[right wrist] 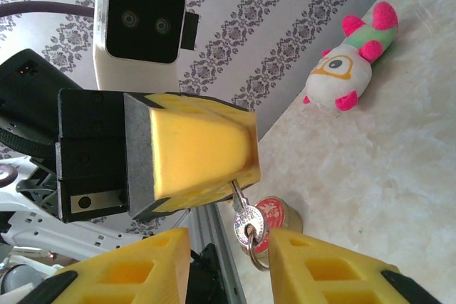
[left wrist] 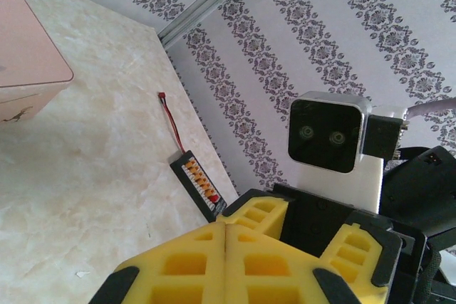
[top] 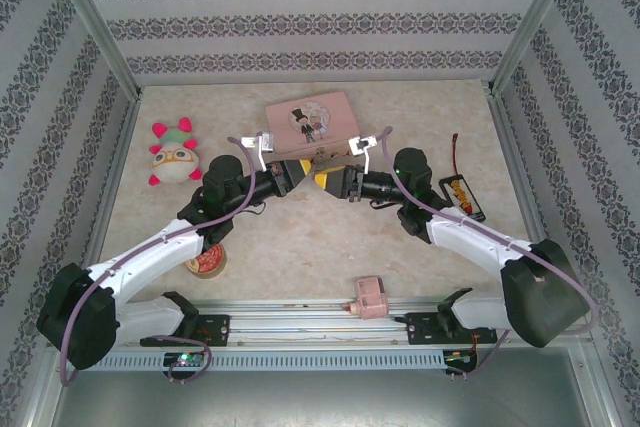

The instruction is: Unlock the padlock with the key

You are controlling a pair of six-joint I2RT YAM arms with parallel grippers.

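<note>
Walls (top: 320, 27) on three sides carry striped grey floral paper, with metal frame posts (top: 95, 22) at the corners. The table (top: 300, 237) is pale beige marble-look, matte, with a few small specks, and a metal rail (top: 300, 322) runs along its near edge. The left arm (top: 150, 252) and right arm (top: 470, 237) reach in from the near corners and meet at centre, just near of the pink box (top: 310, 119), covering part of its near edge. A plush toy (top: 172, 154) lies far left. A small board (top: 463, 194) with a red wire lies at the right wall. A red-and-tan roll (top: 208, 261) sits near left, partly hidden under the left arm. A small pink block (top: 368, 297) rests on the rail. The left gripper (right wrist: 239, 165) has its yellow foam fingers pressed together, pinching the blade of a silver key (right wrist: 247, 220), whose head and ring hang out below the tips. The right gripper (right wrist: 228, 240) has its jaws spread, one finger on each side of the key head. The ring is just beside one finger, contact unclear. The padlock cannot be made out; the blade is just held in the left pinch. From above, the meeting point is too small and crowded to read. The box is cut off in the left wrist view.
</note>
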